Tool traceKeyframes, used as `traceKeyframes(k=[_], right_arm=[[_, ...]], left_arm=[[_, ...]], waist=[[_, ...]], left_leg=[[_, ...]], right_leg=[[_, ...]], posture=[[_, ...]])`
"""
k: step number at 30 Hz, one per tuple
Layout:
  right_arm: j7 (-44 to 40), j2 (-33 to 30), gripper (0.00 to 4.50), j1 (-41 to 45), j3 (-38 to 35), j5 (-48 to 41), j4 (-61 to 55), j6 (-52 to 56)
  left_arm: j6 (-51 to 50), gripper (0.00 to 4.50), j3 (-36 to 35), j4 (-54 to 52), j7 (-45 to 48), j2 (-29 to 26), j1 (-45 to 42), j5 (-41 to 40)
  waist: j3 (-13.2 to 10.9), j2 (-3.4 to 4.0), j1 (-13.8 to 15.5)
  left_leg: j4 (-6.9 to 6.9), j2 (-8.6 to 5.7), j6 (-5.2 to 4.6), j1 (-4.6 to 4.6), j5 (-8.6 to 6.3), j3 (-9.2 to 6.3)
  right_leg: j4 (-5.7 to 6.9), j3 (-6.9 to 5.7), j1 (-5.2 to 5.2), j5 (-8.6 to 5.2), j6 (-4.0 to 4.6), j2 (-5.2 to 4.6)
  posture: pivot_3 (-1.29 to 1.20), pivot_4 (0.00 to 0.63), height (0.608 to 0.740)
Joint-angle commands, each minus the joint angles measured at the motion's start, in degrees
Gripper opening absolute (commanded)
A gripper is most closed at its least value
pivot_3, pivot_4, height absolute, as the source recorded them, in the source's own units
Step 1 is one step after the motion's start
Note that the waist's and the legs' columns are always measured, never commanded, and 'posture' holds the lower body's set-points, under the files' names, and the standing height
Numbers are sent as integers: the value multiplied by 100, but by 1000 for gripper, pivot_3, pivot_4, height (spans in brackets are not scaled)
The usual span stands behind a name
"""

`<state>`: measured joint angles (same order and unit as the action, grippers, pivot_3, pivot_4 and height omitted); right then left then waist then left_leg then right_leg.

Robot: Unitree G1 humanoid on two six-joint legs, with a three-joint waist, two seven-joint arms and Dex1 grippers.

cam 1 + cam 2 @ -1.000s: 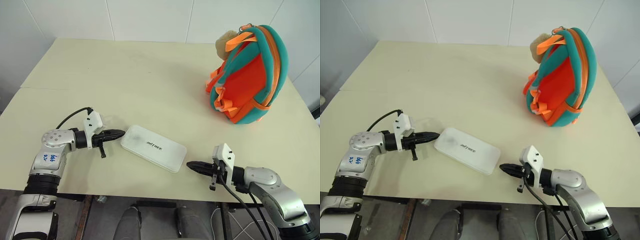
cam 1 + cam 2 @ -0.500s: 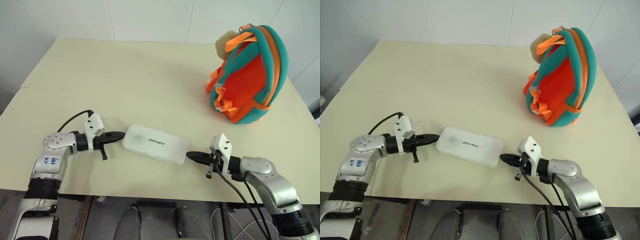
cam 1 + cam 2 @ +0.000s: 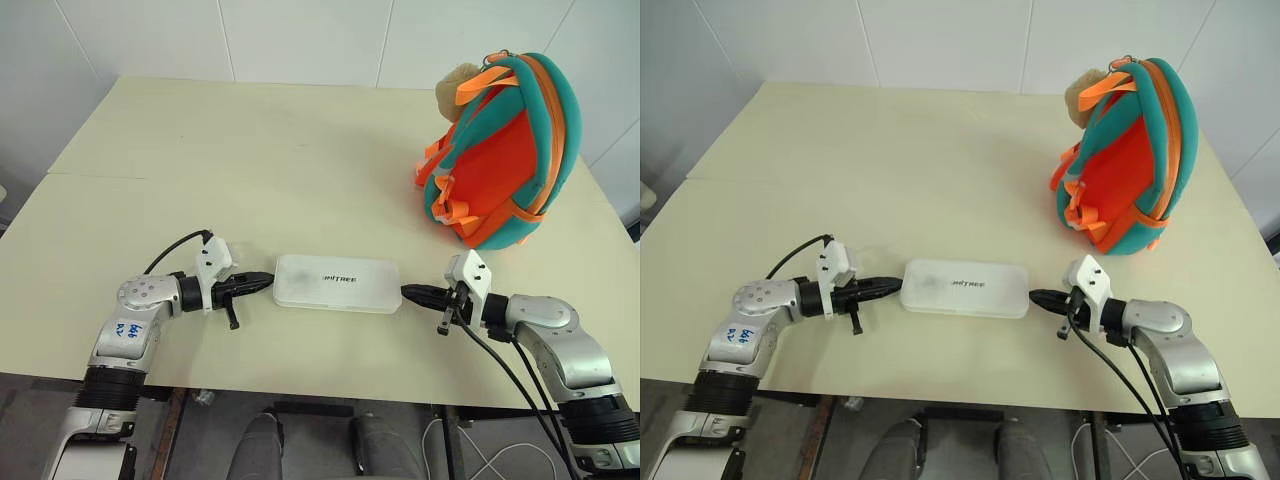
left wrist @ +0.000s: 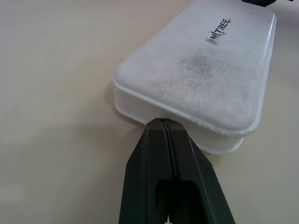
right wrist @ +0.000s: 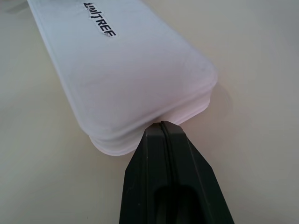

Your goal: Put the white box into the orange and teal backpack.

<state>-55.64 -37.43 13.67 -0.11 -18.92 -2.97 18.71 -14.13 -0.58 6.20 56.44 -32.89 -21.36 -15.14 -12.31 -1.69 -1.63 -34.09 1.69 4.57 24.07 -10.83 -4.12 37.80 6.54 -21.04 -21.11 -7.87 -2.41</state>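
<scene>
I've got the white box (image 3: 338,283) flat on the table (image 3: 250,170), squeezed end to end: left gripper (image 3: 268,280) and right gripper (image 3: 408,292) both pressed together, tips touching it. Backpack (image 3: 505,150) stands well apart, far right.

You are looking at a plain indoor test space, more lab or robot workroom than home. A bare cream table (image 3: 300,150) stands against white tiled walls (image 3: 300,35) at the far side. Cables (image 3: 510,375) trail off the near right edge of the table. Nothing homely or shop-like surrounds the table; beyond that you cannot tell.
</scene>
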Motion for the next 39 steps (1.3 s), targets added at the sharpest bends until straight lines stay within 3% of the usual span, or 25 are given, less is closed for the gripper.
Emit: traceKeyframes(k=[1,10,12,13,16,22,29,34,39], right_arm=[[-60,-173,863,152,-181,30,129,-151],[-564,-1040,4001,401,-503,-188,216,128],[-778,-1140,4500,480,-463,-521,-54,671],[-865,-1172,4500,523,-412,-675,-209,955],[-945,-1173,4500,602,-277,-891,-490,1474],[-713,-858,4500,845,230,-831,-598,2095],[-688,-767,4500,975,419,-736,-527,2111],[-684,-808,4500,1020,87,-1023,-675,2321],[-642,-709,4500,1000,242,-885,-540,2165]], left_arm=[[-200,865,6,-383,-20,-76,69,-93],[-1010,3621,-435,-407,140,-901,332,-309],[-1802,4248,-528,-224,194,-1003,161,-594],[-2542,4483,-580,-218,291,-1039,20,-965],[-4022,4483,-650,-319,424,-1058,-295,-1744],[-6028,4483,-683,183,-212,-456,-1085,-2236],[-6815,4483,-504,171,-610,-304,-1129,-2312],[-7313,4483,-637,111,-741,-237,-1117,-2549],[-7565,4483,-775,472,-1097,165,-1216,-2497]], waist=[[0,0,-1],[-1,3,-36],[-2,3,-34],[-2,2,-32],[-2,2,-35],[-2,2,-18],[-1,3,-30],[-1,3,-23],[0,4,4]], left_leg=[[0,0,0,1,0,0],[10,2,-2,2,-1,2],[10,4,-2,1,-1,1],[10,3,-2,1,-1,2],[8,2,-2,2,-1,0],[5,0,-2,6,-1,-4],[6,0,-2,6,-2,-3],[6,-1,-1,4,-2,-3],[6,-2,0,4,-3,-4]], right_leg=[[0,0,-1,0,0,0],[-5,3,-9,-1,3,1],[-4,1,-7,-2,3,1],[-3,2,-8,-2,3,1],[-1,1,-7,-1,3,1],[-3,-3,-8,-2,2,1],[-3,-2,-11,-2,2,1],[-5,-3,-8,-2,2,0],[-9,-4,-5,-2,2,-1]], posture=[[0,150,740],[0,150,740],[0,150,740],[0,150,740],[0,150,740],[0,150,740],[0,150,740],[0,150,740],[0,150,740]])
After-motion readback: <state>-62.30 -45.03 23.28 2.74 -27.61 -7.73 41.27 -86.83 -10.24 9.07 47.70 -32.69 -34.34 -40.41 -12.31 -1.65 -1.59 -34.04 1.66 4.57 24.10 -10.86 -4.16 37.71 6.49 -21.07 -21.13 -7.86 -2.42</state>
